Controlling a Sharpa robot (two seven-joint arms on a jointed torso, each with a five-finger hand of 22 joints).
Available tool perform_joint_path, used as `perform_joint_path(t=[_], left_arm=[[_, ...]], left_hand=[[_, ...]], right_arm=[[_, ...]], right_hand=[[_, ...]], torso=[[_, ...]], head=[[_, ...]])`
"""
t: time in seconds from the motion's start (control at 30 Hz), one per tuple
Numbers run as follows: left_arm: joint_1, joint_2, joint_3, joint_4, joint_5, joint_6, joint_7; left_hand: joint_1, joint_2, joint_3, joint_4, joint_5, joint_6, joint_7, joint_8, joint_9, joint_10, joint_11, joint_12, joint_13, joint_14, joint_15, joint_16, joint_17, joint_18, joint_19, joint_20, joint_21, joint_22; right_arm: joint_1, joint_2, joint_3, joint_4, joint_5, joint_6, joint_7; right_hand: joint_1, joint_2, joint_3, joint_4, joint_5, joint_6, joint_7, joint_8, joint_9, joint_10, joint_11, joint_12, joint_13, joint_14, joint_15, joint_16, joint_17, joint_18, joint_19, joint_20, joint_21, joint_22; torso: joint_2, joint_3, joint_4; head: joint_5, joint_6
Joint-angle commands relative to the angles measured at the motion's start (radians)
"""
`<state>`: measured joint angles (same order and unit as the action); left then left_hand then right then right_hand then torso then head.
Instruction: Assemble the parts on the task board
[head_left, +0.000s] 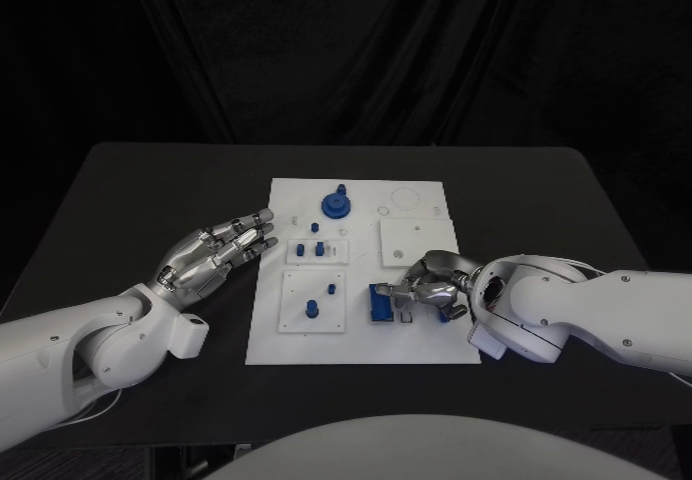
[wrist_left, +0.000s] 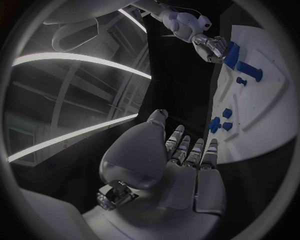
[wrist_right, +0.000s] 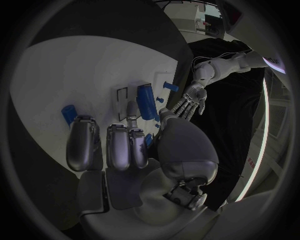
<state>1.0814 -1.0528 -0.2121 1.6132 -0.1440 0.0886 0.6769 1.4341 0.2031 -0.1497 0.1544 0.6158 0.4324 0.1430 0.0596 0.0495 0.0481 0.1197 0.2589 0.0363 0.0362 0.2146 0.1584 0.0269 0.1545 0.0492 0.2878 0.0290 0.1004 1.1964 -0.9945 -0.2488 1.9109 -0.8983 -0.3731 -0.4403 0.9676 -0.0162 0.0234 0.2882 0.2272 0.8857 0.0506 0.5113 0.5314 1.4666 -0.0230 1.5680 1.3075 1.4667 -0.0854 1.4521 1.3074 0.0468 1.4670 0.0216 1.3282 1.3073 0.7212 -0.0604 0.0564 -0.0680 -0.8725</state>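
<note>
The white task board (head_left: 267, 345) lies mid-table. My right hand (head_left: 433, 287) hovers over its near right part, and it holds nothing; a long blue block (head_left: 381, 303) lies on the board below; the block (wrist_right: 145, 101) stands out beyond the curled fingers (wrist_right: 109, 145). In the left wrist view that right hand (wrist_left: 209, 44) appears beside the block (wrist_left: 232, 54). My left hand (head_left: 216, 253) hovers at the board's left edge, fingers apart and holding nothing. A blue round part (head_left: 335, 205) sits at the far side. Small blue pegs (head_left: 316, 228) stand on the inset plates.
Two more pegs (head_left: 330, 289) stand in the near left inset plate (head_left: 289, 320). A bare square plate (head_left: 405, 242) lies just beyond my right hand. Another blue piece (wrist_right: 69, 114) lies on the board beside my right fingers. Black table (head_left: 159, 190) surrounds the board.
</note>
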Motion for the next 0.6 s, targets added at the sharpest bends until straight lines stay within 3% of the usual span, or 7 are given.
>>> perform_joint_path(t=[0.03, 0.07, 0.23, 0.43, 0.5, 0.53, 0.6], left_arm=[[-0.003, -0.001, 0.001, 0.002, 0.002, 0.015, 0.011], [-0.003, -0.001, 0.001, 0.003, 0.002, 0.016, 0.011], [-0.005, -0.004, 0.001, 0.004, 0.002, 0.016, 0.013], [-0.007, -0.008, 0.001, 0.007, 0.002, 0.014, 0.014], [-0.007, -0.009, 0.001, 0.008, 0.002, 0.012, 0.014], [-0.007, -0.009, 0.001, 0.009, 0.002, 0.012, 0.014], [-0.007, -0.010, 0.001, 0.010, 0.002, 0.010, 0.014]], left_hand=[[0.003, 0.003, 0.001, -0.004, 0.002, 0.001, 0.007, 0.006, 0.001, 0.002, 0.009, 0.004, 0.001, 0.000, 0.007, 0.005, 0.001, -0.010, 0.005, 0.005, 0.005, 0.001], [0.003, 0.003, 0.001, -0.004, 0.002, 0.001, 0.007, 0.006, 0.001, 0.002, 0.009, 0.004, 0.001, 0.000, 0.007, 0.005, 0.001, -0.010, 0.005, 0.005, 0.005, 0.001], [0.003, 0.003, 0.001, -0.004, 0.002, 0.002, 0.007, 0.006, 0.001, 0.002, 0.009, 0.004, 0.001, 0.000, 0.008, 0.005, 0.001, -0.010, 0.005, 0.005, 0.005, 0.002], [0.003, 0.004, 0.002, -0.005, 0.003, 0.002, 0.008, 0.007, 0.001, 0.002, 0.010, 0.006, 0.001, 0.000, 0.009, 0.006, 0.001, -0.011, 0.006, 0.005, 0.006, 0.004], [0.003, 0.004, 0.002, -0.005, 0.003, 0.002, 0.008, 0.007, 0.001, 0.002, 0.010, 0.006, 0.001, 0.000, 0.009, 0.006, 0.001, -0.011, 0.006, 0.005, 0.006, 0.004], [0.003, 0.004, 0.002, -0.005, 0.003, 0.002, 0.008, 0.007, 0.001, 0.002, 0.010, 0.006, 0.001, 0.000, 0.009, 0.006, 0.001, -0.011, 0.006, 0.005, 0.006, 0.004], [0.003, 0.004, 0.002, -0.005, 0.003, 0.002, 0.008, 0.007, 0.001, 0.002, 0.010, 0.006, 0.001, 0.000, 0.009, 0.006, 0.001, -0.011, 0.006, 0.005, 0.006, 0.004]], right_arm=[[-0.002, -0.009, 0.000, 0.010, -0.038, -0.073, 0.073], [-0.002, -0.014, 0.000, 0.015, -0.057, -0.097, 0.104], [-0.003, -0.037, 0.000, 0.035, -0.159, -0.203, 0.232], [-0.004, -0.074, -0.001, 0.059, -0.339, -0.299, 0.303], [-0.005, -0.092, -0.001, 0.063, -0.428, -0.304, 0.288], [-0.006, -0.096, -0.001, 0.064, -0.455, -0.302, 0.281], [-0.007, -0.105, -0.001, 0.064, -0.509, -0.291, 0.265]], right_hand=[[0.043, 0.002, -0.006, -0.007, 0.052, 0.007, -0.001, 0.010, 0.005, 0.104, 0.000, 0.003, 0.263, 0.066, -0.002, 0.004, 0.051, 0.009, 0.026, 0.001, 0.005, 0.190], [0.093, -0.002, -0.008, -0.015, 0.104, 0.010, -0.005, 0.023, 0.012, 0.104, -0.004, 0.003, 0.263, 0.069, -0.005, 0.011, 0.062, 0.006, 0.030, -0.001, 0.016, 0.193], [0.213, -0.024, -0.003, -0.062, 0.181, 0.002, -0.011, 0.042, 0.023, 0.104, -0.009, 0.003, 0.263, 0.073, -0.009, 0.025, 0.084, 0.000, 0.040, -0.005, 0.043, 0.202], [0.288, -0.044, -0.011, -0.085, 0.204, -0.024, -0.005, 0.056, 0.032, 0.104, -0.005, 0.003, 0.263, 0.072, -0.007, 0.026, 0.084, -0.002, 0.043, -0.005, 0.055, 0.205], [0.329, -0.054, -0.033, -0.091, 0.184, -0.102, 0.014, 0.090, 0.061, 0.104, 0.010, 0.003, 0.263, 0.069, 0.006, 0.020, 0.073, -0.001, 0.038, 0.004, 0.047, 0.202], [0.355, -0.059, -0.043, -0.097, 0.175, -0.190, 0.036, 0.119, 0.086, 0.104, 0.024, 0.003, 0.263, 0.066, 0.017, 0.015, 0.065, 0.000, 0.033, 0.015, 0.036, 0.199], [0.369, -0.059, -0.050, -0.097, 0.176, -0.228, 0.036, 0.149, 0.105, 0.104, 0.030, 0.003, 0.263, 0.066, 0.022, 0.015, 0.064, 0.002, 0.031, 0.018, 0.031, 0.197]], torso=[[0.000, 0.0002, 0.0001], [0.000, 0.0003, 0.0001], [0.000, 0.0001, 0.0007], [0.000, 0.0003, 0.0004], [0.000, 0.0002, 0.0001], [0.000, 0.0003, 0.0000], [0.000, 0.0002, 0.0002]], head=[[0.004, 0.000], [0.006, 0.000], [0.009, 0.000], [0.012, 0.000], [0.013, 0.000], [0.013, 0.000], [0.012, 0.000]])
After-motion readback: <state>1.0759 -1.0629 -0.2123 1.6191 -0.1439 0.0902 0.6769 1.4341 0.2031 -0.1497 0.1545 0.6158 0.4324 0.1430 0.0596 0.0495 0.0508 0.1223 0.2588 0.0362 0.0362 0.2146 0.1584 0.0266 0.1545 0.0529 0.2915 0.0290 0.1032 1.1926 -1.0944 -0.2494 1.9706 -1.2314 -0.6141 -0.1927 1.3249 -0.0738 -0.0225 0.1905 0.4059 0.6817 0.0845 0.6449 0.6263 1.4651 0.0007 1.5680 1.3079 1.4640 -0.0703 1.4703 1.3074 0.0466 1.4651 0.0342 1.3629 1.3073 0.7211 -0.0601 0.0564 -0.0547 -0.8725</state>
